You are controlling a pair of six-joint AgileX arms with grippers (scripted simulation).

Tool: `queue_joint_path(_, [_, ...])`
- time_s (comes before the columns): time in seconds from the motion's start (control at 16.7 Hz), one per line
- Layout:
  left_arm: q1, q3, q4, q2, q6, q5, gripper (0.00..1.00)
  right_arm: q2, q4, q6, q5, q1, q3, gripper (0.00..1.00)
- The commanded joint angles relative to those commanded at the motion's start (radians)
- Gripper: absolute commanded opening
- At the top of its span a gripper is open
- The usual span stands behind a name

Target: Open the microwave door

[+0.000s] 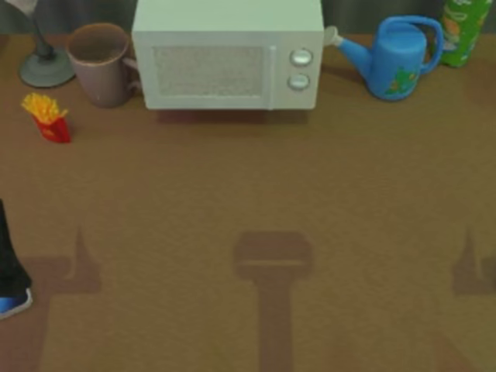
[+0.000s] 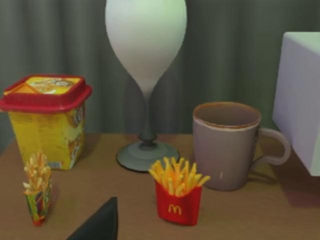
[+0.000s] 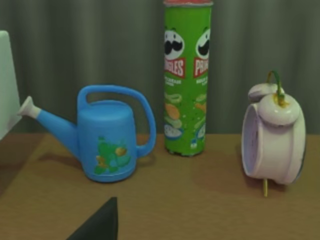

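Note:
The microwave (image 1: 227, 54) stands at the back middle of the table, pale white-green, with two round grey knobs (image 1: 301, 57) at its right front. The microwave door (image 1: 205, 71) with its speckled mesh window lies flat and shut against the front. My left arm (image 1: 12, 283) sits low at the table's left edge, far from the microwave; a dark part of the left gripper (image 2: 100, 225) shows in its wrist view. My right arm is outside the top view; a dark part of the right gripper (image 3: 100, 225) shows in its wrist view. One white side of the microwave (image 2: 300, 100) appears beyond the mug.
A brownish mug (image 1: 99, 63), a lamp base (image 1: 45, 68) and a red fries box (image 1: 48, 116) stand left of the microwave. A blue watering can (image 1: 395, 58) and green Pringles can (image 1: 465, 31) stand to its right. A yellow tub (image 2: 47, 120) and an alarm clock (image 3: 272, 142) show in the wrist views.

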Motion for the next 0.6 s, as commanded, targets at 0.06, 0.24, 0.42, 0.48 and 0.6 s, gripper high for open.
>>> queue_joint_path(0.06, [0.0, 0.0, 0.0, 0.0, 0.0, 0.0, 1.0, 0.0, 0.0, 0.0, 0.0, 0.0, 0.0, 1.0])
queue_joint_path(0.24, [-0.018, 0.027, -0.005, 0.031, -0.006, -0.016, 1.0, 0.0, 0.0, 0.0, 0.0, 0.0, 0.0, 1.0])
queue_joint_path(0.42, [-0.083, 0.13, -0.019, 0.157, -0.03, -0.074, 1.0, 0.0, 0.0, 0.0, 0.0, 0.0, 0.0, 1.0])
queue_joint_path(0.48, [-0.113, 0.178, -0.023, 0.22, -0.043, -0.101, 1.0, 0.0, 0.0, 0.0, 0.0, 0.0, 0.0, 1.0])
queue_joint_path(0.6, [-0.183, 0.295, -0.03, 0.378, -0.076, -0.163, 1.0, 0.0, 0.0, 0.0, 0.0, 0.0, 0.0, 1.0])
